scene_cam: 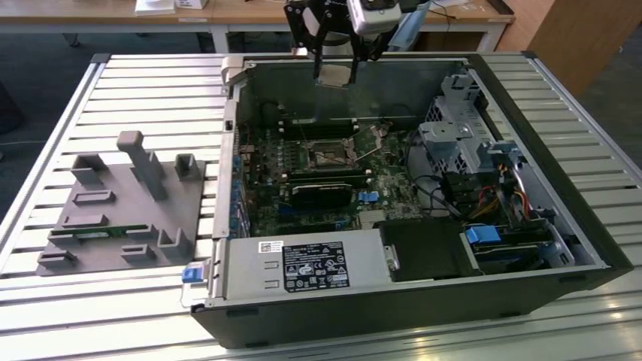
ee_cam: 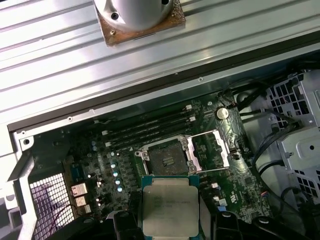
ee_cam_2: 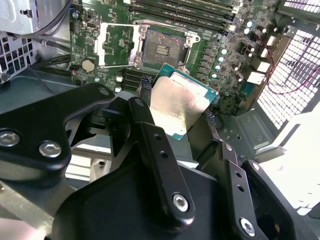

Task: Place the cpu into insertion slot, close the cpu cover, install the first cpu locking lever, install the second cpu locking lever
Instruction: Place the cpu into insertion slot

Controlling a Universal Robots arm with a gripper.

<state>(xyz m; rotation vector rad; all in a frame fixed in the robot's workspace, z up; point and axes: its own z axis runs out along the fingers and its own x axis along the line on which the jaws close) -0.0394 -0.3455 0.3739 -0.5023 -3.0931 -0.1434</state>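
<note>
My gripper (scene_cam: 334, 74) hangs high over the back of the open computer case, shut on the cpu (scene_cam: 335, 75). The cpu (ee_cam_2: 177, 102) is a square chip with a dull silver top and a green edge, pinched between two black fingers (ee_cam_2: 145, 95). In the first wrist view the cpu (ee_cam: 170, 207) sits just short of the insertion slot (ee_cam: 167, 157). The insertion slot (ee_cam_2: 162, 47) is bare, a black frame with a dark centre, on the green board below (scene_cam: 326, 154). The cpu cover (ee_cam: 210, 150) is swung open beside the slot, a silver frame with a big window (ee_cam_2: 115, 45).
Long black memory slots (ee_cam: 150, 127) run beside the socket. A black heatsink block (scene_cam: 321, 195), a power supply box (scene_cam: 301, 267) and a metal drive cage (scene_cam: 456, 135) with cables fill the case. A grey parts fixture (scene_cam: 120, 203) lies on the slatted table at the exterior view's left.
</note>
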